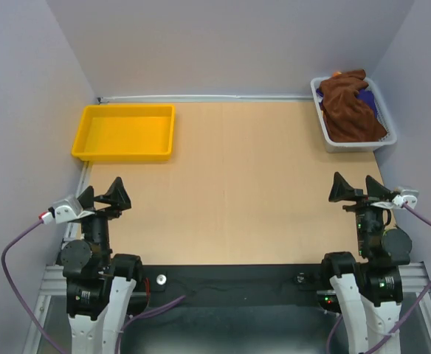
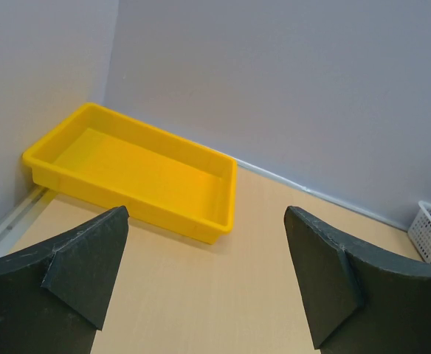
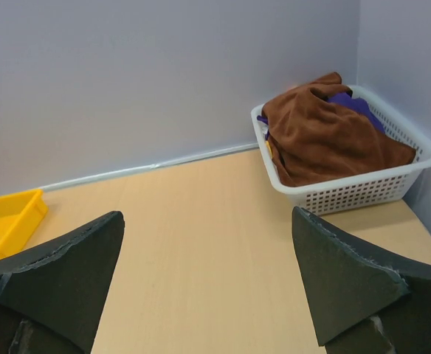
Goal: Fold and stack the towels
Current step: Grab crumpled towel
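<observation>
The table (image 1: 238, 192) fills the middle of the overhead view, and I think its open surface is meant as my folding place. The yellow tray (image 1: 119, 155) sits in the upper left with nothing in it, probably the place for the stack. The white basket (image 1: 357, 146) is in the upper right. The towels are heaped inside it, the brown towel (image 1: 348, 110) on top and a purple towel (image 3: 350, 101) showing under it. My left gripper (image 1: 102, 196) and right gripper (image 1: 357, 188), low in the frame, both stand spread wide and hold nothing, ready to reach.
</observation>
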You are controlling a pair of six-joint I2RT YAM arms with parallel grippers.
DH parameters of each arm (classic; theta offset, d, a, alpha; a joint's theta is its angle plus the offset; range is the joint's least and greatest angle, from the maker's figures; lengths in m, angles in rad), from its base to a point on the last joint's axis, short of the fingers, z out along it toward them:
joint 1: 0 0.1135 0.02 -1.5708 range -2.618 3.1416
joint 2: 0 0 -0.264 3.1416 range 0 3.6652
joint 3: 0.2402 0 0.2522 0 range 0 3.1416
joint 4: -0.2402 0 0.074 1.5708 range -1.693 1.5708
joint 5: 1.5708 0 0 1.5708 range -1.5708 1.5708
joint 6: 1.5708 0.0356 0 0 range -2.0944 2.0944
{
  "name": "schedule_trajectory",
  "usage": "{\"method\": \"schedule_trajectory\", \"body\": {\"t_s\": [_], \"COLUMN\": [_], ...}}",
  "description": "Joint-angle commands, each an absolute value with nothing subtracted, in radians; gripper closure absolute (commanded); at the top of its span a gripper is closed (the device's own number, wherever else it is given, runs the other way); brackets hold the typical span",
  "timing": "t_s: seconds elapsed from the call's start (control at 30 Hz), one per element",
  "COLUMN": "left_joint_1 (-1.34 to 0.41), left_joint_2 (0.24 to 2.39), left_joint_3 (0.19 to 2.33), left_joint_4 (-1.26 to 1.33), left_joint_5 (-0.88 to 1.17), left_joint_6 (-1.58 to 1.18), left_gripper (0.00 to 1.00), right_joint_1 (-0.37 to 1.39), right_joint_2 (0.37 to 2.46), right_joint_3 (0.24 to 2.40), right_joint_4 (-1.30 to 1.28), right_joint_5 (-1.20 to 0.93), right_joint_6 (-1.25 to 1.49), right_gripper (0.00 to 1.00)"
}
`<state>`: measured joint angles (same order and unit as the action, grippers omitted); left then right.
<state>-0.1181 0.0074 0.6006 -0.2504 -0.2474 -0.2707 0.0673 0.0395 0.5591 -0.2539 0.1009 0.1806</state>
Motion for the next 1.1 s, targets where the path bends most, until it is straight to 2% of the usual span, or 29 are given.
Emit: {"method": "schedule_trajectory", "body": {"t_s": [0.0,0.17,0.3,0.37,0.43,0.53,0.57,0.7,0.9,1.07], "left_joint_1": [-0.12,-0.12,-0.12,-0.12,-0.121,-0.121,-0.12,-0.12,-0.121,-0.12], "left_joint_2": [-0.123,-0.085,0.061,0.148,0.21,0.302,0.32,0.425,0.506,0.523], "left_joint_3": [0.588,0.609,0.655,0.681,0.693,0.706,0.706,0.7,0.667,0.604], "left_joint_4": [-0.19,-0.175,-0.195,-0.215,-0.224,-0.215,-0.21,-0.154,-0.097,-0.054], "left_joint_5": [-0.247,-0.218,-0.221,-0.196,-0.172,-0.127,-0.114,-0.052,-0.014,-0.008], "left_joint_6": [-0.249,-0.262,-0.302,-0.328,-0.331,-0.325,-0.321,-0.299,-0.264,-0.27], "left_gripper": [0.01,0.01,0.01,0.01,0.01,0.01,0.01,0.01,0.01,0.01], "right_joint_1": [0.077,0.077,0.077,0.075,0.075,0.077,0.075,0.075,0.046,-0.043], "right_joint_2": [0.06,0.095,0.227,0.399,0.443,0.724,0.726,1.054,1.454,1.785], "right_joint_3": [0.566,0.589,0.641,0.69,0.725,0.825,0.857,1.015,1.339,1.531], "right_joint_4": [-0.244,-0.242,-0.224,-0.221,-0.216,-0.213,-0.215,-0.212,-0.213,-0.213], "right_joint_5": [0.179,0.271,0.278,0.285,0.298,0.369,0.37,0.447,0.626,0.612], "right_joint_6": [0.212,0.232,0.241,0.274,0.299,0.347,0.348,0.393,0.288,0.322], "right_gripper": [0.0,0.0,0.0,0.0,0.0,0.0,0.0,0.0,0.0,0.0]}}
